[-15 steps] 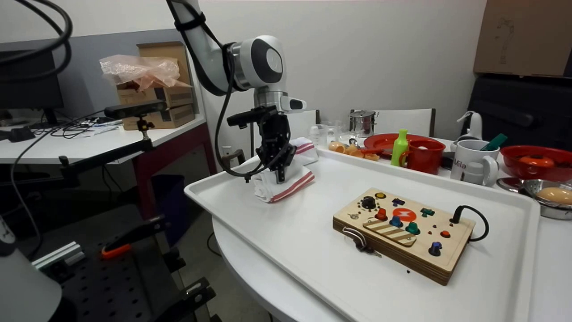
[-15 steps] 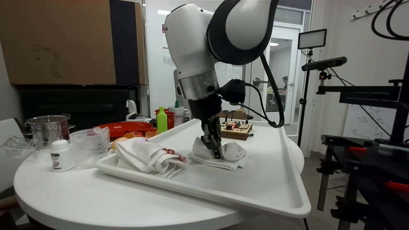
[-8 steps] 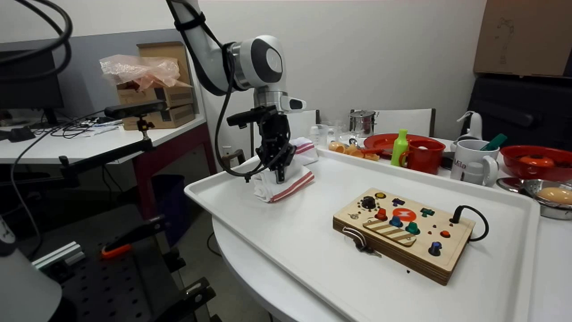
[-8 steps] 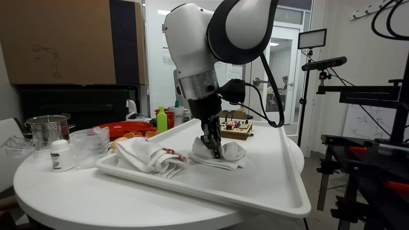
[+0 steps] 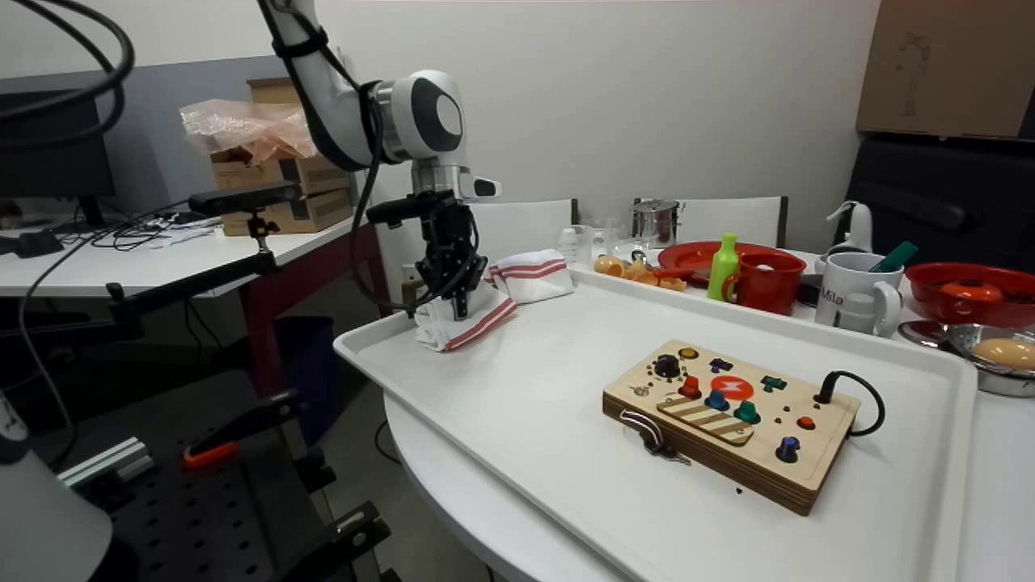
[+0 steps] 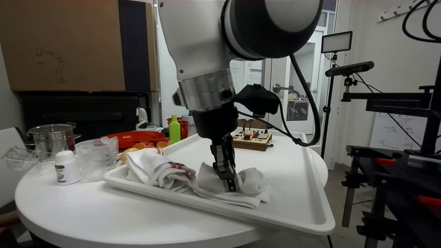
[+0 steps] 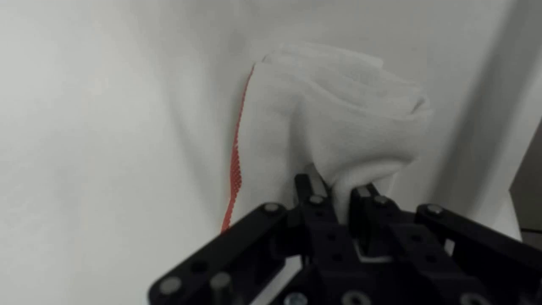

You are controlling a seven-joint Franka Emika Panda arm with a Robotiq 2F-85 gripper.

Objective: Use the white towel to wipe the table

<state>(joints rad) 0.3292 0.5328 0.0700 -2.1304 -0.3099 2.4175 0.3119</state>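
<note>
A white towel with red stripes (image 5: 483,322) lies bunched on a large white tray (image 5: 558,453), which stands on a round white table (image 6: 103,213). My gripper (image 5: 459,311) points down and is shut on a raised fold of this towel (image 6: 253,182). In the wrist view the fold rises between the two fingers (image 7: 338,190), with the rest of the towel (image 7: 351,118) bunched around it. A second white towel with red stripes (image 6: 148,168), also seen in an exterior view (image 5: 530,275), lies folded over the tray's edge, touching or almost touching the held towel.
A wooden box with knobs (image 5: 728,420) and a black cable sits on the tray. Along the tray's side stand a green bottle (image 5: 724,267), a red mug (image 5: 772,283) and a white mug (image 5: 841,295). A measuring cup (image 6: 98,158) and a small white bottle (image 6: 66,168) stand near the second towel.
In the last half second my gripper has slid the held towel along the tray, away from the wooden box and up beside the second towel, whose striped edge has shifted slightly.
</note>
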